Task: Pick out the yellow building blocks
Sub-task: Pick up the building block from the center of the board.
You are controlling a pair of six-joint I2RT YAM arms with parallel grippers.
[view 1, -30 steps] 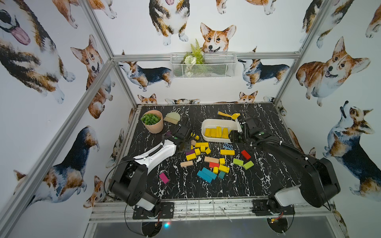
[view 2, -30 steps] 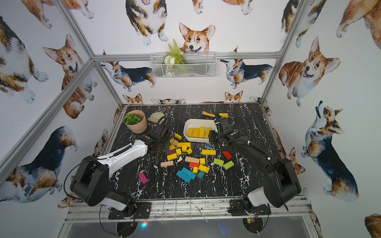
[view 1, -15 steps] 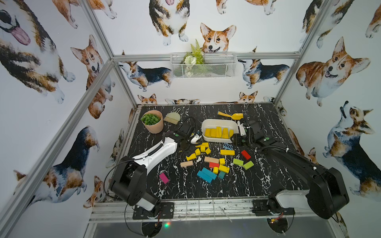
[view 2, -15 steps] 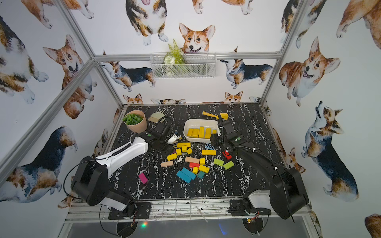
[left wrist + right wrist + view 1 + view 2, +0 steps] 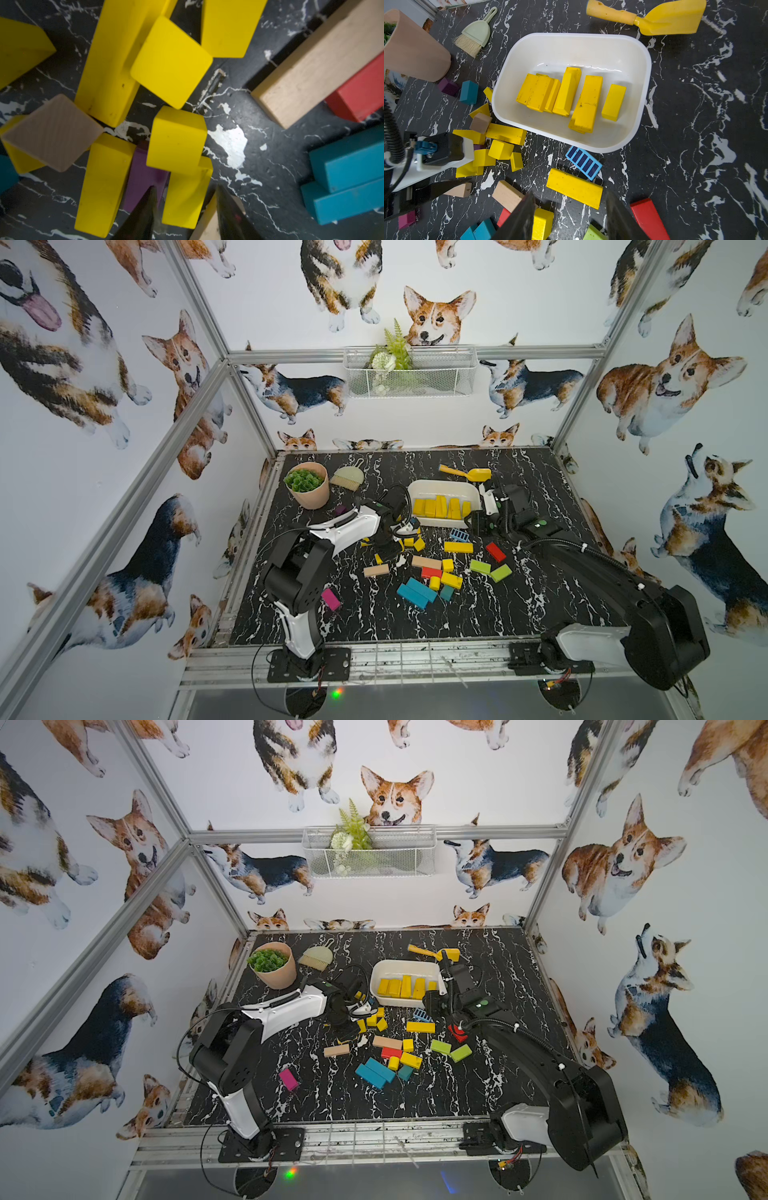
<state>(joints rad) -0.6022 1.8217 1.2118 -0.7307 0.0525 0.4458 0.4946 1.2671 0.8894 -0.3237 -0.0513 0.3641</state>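
Black marbled tabletop (image 5: 540, 614) is strewn with wooden pieces of many colours. Several yellow building blocks (image 5: 587, 104) are already laid in the white tub (image 5: 644, 68), well beyond the right gripper (image 5: 570, 192), whose fingers are spread and empty. A long yellow bar (image 5: 574, 188) is seen just ahead of them and a yellow cube (image 5: 543, 222) beside one tip. The left gripper (image 5: 185, 186) is set low among more yellow pieces, its fingers parted astride a short yellow bar (image 5: 187, 199) and not visibly clamped, with a purple block (image 5: 143, 176) by one finger. Roughly half is judged sorted, and about a dozen yellow pieces are left outside
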